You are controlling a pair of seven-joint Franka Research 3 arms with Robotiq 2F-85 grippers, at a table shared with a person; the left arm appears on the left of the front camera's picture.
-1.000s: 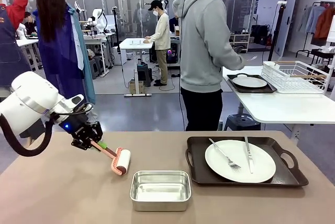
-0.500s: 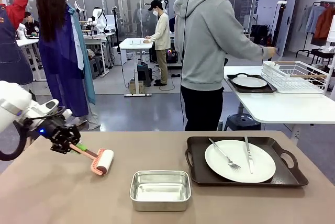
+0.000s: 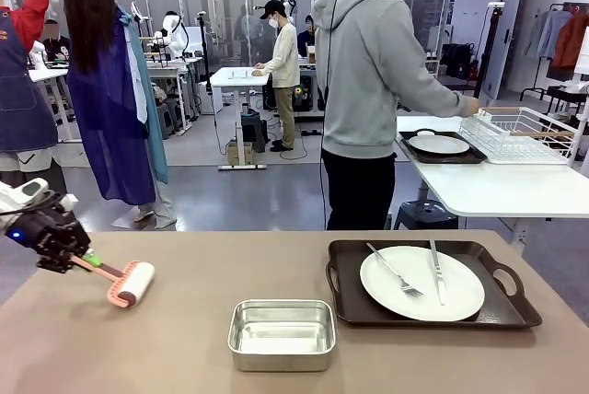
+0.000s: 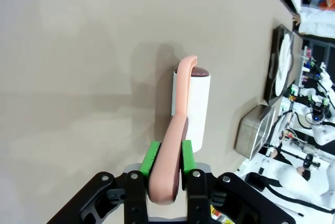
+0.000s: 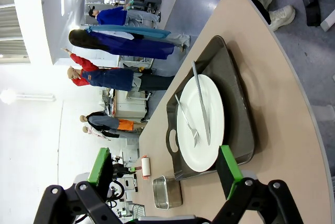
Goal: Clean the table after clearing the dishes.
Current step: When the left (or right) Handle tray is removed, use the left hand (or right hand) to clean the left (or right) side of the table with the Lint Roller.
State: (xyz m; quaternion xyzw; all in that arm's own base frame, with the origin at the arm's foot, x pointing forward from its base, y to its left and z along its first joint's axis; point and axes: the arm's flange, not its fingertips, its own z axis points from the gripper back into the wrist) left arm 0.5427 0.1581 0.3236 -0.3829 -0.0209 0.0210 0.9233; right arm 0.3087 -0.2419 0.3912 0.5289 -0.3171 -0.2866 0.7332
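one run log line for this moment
left gripper: shut on lint roller handle | right gripper: open, empty | table: tray with plate, steel pan on it

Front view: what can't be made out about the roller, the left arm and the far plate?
pink-handled white lint roller: front view, the roll hides its own underside, so contact with the brownish-taupe table is unclear.
left gripper: shut on the roller's handle; its arm is cut off by the front view's left edge.
round white plate on the far white table: front view, too small to tell any cutlery.
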